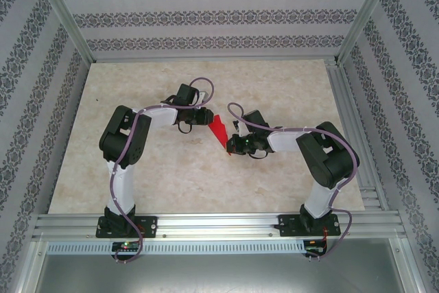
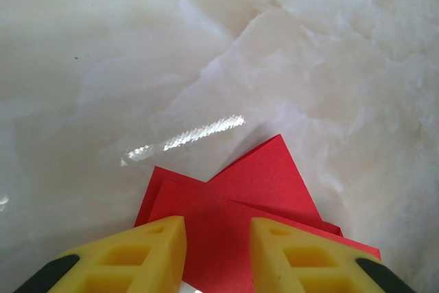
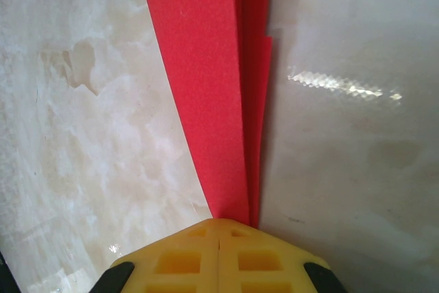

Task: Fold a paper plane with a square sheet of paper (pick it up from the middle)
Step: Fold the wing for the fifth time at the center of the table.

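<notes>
The red sheet of paper (image 1: 218, 130) is folded into a narrow pointed dart with layered flaps, between the two grippers at the table's middle. My right gripper (image 1: 232, 145) is shut on its pointed near end. In the right wrist view the paper (image 3: 206, 66) runs straight out from the closed yellow fingertips (image 3: 218, 228). My left gripper (image 1: 206, 116) is at the wide tail end. In the left wrist view its yellow fingers (image 2: 218, 252) stand apart over the flat red flaps (image 2: 254, 190), with paper showing in the gap between them.
The pale marble-patterned tabletop (image 1: 151, 176) spreads around the paper. An aluminium frame rail (image 1: 219, 224) runs along the near edge, with posts at the corners. Patterned walls close in the back and sides.
</notes>
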Available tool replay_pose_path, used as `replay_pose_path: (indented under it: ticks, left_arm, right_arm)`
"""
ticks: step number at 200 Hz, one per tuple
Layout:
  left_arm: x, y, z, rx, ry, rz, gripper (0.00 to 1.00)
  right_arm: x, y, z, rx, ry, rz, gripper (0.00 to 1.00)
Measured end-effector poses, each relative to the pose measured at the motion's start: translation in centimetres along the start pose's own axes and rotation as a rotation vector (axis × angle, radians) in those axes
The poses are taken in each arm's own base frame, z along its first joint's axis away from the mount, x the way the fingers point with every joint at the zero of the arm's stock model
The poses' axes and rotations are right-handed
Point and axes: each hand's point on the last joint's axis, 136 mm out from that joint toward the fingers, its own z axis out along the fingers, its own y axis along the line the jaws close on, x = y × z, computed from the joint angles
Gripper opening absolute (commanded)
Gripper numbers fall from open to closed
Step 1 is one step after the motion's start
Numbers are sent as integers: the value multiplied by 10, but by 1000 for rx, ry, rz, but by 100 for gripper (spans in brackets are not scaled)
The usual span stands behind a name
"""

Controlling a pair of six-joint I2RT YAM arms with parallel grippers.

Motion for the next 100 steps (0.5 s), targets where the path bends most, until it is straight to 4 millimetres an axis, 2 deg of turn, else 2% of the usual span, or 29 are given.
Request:
replay_pose_path:
  ticks: [59,100]
  left_arm:
    - [-8,5,2,-42,10,-17,32]
    - [-32,30,-5,-114,-40,-58,33]
  right_arm:
    - [1,0,0,-5,-5,-4,2]
    - [0,0,0,-7,-9,-3,2]
